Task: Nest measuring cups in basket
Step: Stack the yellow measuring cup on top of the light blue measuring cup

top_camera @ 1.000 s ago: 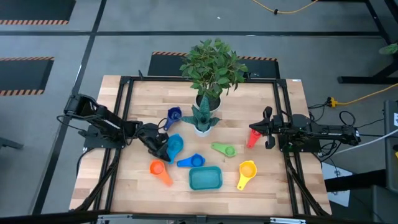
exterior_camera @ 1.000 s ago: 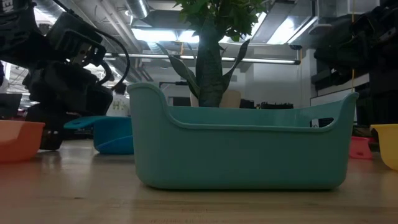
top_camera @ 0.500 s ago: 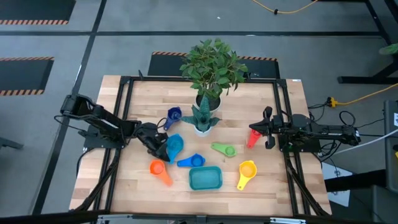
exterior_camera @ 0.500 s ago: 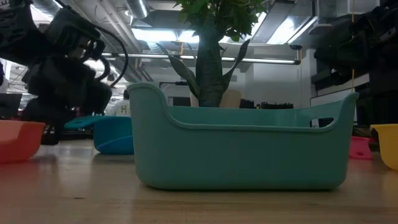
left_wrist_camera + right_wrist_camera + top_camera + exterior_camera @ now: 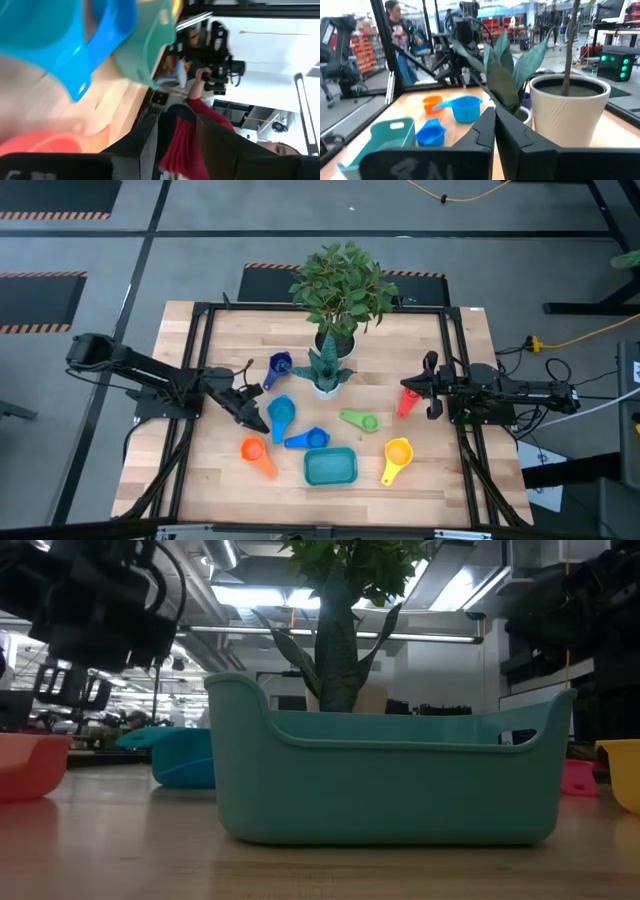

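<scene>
My left gripper [image 5: 250,412] is open and empty, just left of the light blue cup [image 5: 281,416], and in the low view it [image 5: 68,690] hangs above the table. In the left wrist view the light blue cup [image 5: 45,35] lies ahead of the open gripper [image 5: 177,131]. The orange cup [image 5: 257,453], blue cup [image 5: 310,439], green cup [image 5: 360,420], yellow cup [image 5: 396,457], dark blue cup [image 5: 279,364] and red cup [image 5: 407,402] lie on the table around the empty teal basket [image 5: 330,466]. My right gripper [image 5: 410,388] is shut, above the red cup.
A white pot [image 5: 325,386] with a spiky plant and a taller leafy plant [image 5: 340,290] stand at the table's far middle, between the arms. A black frame [image 5: 195,360] runs round the table. People show in the room beyond in both wrist views.
My left gripper has risen off the table. The cup stays where it was. My right arm has kept still.
</scene>
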`<state>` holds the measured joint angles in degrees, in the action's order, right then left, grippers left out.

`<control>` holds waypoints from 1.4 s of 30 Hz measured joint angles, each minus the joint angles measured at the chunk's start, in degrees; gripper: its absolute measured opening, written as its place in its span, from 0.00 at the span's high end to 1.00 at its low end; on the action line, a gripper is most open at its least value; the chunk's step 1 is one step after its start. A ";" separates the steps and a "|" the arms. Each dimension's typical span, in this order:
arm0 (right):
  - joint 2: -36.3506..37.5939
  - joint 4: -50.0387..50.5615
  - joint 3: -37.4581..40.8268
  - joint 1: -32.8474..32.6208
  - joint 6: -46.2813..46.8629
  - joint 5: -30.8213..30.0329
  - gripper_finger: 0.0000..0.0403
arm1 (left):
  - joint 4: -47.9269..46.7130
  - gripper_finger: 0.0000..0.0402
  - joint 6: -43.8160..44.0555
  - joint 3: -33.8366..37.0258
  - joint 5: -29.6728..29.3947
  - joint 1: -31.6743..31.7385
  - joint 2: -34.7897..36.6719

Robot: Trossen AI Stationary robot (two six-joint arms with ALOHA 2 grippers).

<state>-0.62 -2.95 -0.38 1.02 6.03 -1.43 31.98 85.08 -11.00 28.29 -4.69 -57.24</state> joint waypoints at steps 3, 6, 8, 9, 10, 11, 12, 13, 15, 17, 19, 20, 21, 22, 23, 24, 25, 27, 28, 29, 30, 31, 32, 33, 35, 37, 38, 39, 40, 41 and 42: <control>0.00 -2.89 -0.01 -0.01 1.35 0.00 0.94 | 0.14 0.67 -4.20 0.00 -4.89 -0.57 1.65; 0.00 -5.37 -0.02 -0.02 3.06 0.00 0.88 | 0.27 0.67 -9.36 0.00 -11.01 -1.55 2.15; 0.00 -6.61 -0.02 0.00 4.72 0.00 0.82 | 0.09 0.67 -13.01 0.00 -14.94 -2.21 2.15; 0.00 -6.86 0.00 0.00 5.83 0.00 0.79 | 0.13 0.67 -14.72 0.00 -16.66 -2.57 2.15; 0.00 -7.02 0.00 0.00 6.29 0.00 0.75 | 0.14 0.67 -16.37 0.00 -18.20 -2.93 2.15; 0.00 -7.33 -0.02 0.00 7.30 0.02 0.72 | 0.12 0.67 -17.89 0.00 -19.51 -3.30 2.12; 0.00 -7.91 -0.01 -0.01 8.33 0.06 0.69 | 0.14 0.67 -19.11 0.00 -20.81 -3.71 2.12; 0.00 -8.69 -0.01 0.00 9.10 0.24 0.66 | 0.19 0.67 -19.94 0.00 -22.23 -4.13 2.12; -0.04 -9.05 -0.84 0.00 10.28 1.97 0.62 | 0.24 0.67 -20.91 0.00 -25.14 -4.89 2.12; -0.04 -8.95 -2.83 -0.04 10.43 3.36 0.60 | 0.67 0.67 -21.19 -0.01 -26.88 -5.56 2.12; -0.31 -8.15 -5.44 -0.04 10.42 4.06 0.60 | 0.69 0.67 -21.21 -0.04 -27.81 -5.90 2.12; -0.71 -7.44 -6.88 -0.04 10.37 4.22 0.60 | 0.69 0.67 -21.23 -0.04 -28.07 -5.92 2.12; -1.30 -5.91 -8.46 -0.04 10.33 4.45 0.61 | 0.69 0.67 -21.23 -0.04 -28.19 -5.92 2.12; -2.19 -3.88 -10.23 -0.04 10.37 4.64 0.61 | 0.69 0.67 -21.24 -0.04 -28.23 -5.90 2.12; -3.19 -1.33 -12.01 -0.14 10.58 4.86 0.61 | 0.68 0.67 -21.27 -0.04 -28.23 -5.90 2.12; -4.42 1.48 -13.79 -0.21 11.35 5.38 0.61 | 0.69 0.67 -21.27 -0.04 -28.23 -5.90 2.12; -5.97 4.20 -15.56 -0.35 12.36 6.02 0.61 | 0.68 0.67 -21.29 -0.04 -28.23 -5.90 2.12; -9.56 9.47 -18.62 -0.85 15.14 7.38 0.61 | 0.67 0.67 -21.30 -0.04 -28.23 -5.90 2.12; -11.59 11.51 -19.93 -1.24 16.35 8.15 0.61 | 0.67 0.67 -21.31 -0.04 -28.23 -5.90 2.12; -13.80 13.02 -21.06 -1.65 17.46 9.27 0.61 | 0.65 0.67 -21.31 -0.04 -28.23 -5.90 2.12; -16.09 13.92 -22.01 -2.20 18.44 10.56 0.61 | 0.65 0.67 -21.31 -0.04 -28.23 -5.90 2.12; -18.42 14.40 -22.76 -2.76 19.32 11.93 0.61 | 0.65 0.67 -21.31 -0.04 -28.23 -5.90 2.12; -20.70 14.42 -23.35 -3.42 19.76 13.39 0.61 | 0.65 0.67 -21.30 -0.04 -28.23 -5.90 2.12; -23.13 14.32 -23.90 -4.16 20.47 14.86 0.61 | 0.65 0.67 -21.31 -0.04 -28.23 -5.90 2.12; -27.61 14.69 -25.11 -5.71 20.86 17.48 0.61 | 0.65 0.67 -21.29 -0.04 -28.23 -5.90 2.12; -31.78 14.77 -26.34 -7.44 20.75 18.89 0.61 | 0.65 0.67 -21.29 -0.04 -28.23 -5.90 2.12; -33.68 14.82 -27.00 -8.32 20.68 19.21 0.61 | 0.62 0.67 -21.29 -0.04 -28.23 -5.90 2.12; -35.52 14.80 -27.69 -9.14 20.45 19.23 0.61 | 0.65 0.67 -21.29 -0.04 -28.23 -5.90 2.12; -37.25 14.90 -28.36 -9.94 19.69 19.24 0.61 | 0.62 0.67 -21.29 -0.04 -28.23 -5.90 2.12; -38.79 15.62 -29.03 -10.65 18.66 19.19 0.61 | 0.62 0.67 -21.29 -0.04 -28.23 -5.90 2.12; -40.20 16.29 -29.75 -11.37 17.25 19.24 0.61 | 0.60 0.67 -21.29 -0.04 -28.23 -5.90 2.12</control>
<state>-40.82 13.35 -30.13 -10.35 23.28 17.81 32.58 63.79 -11.05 0.05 -10.59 -55.11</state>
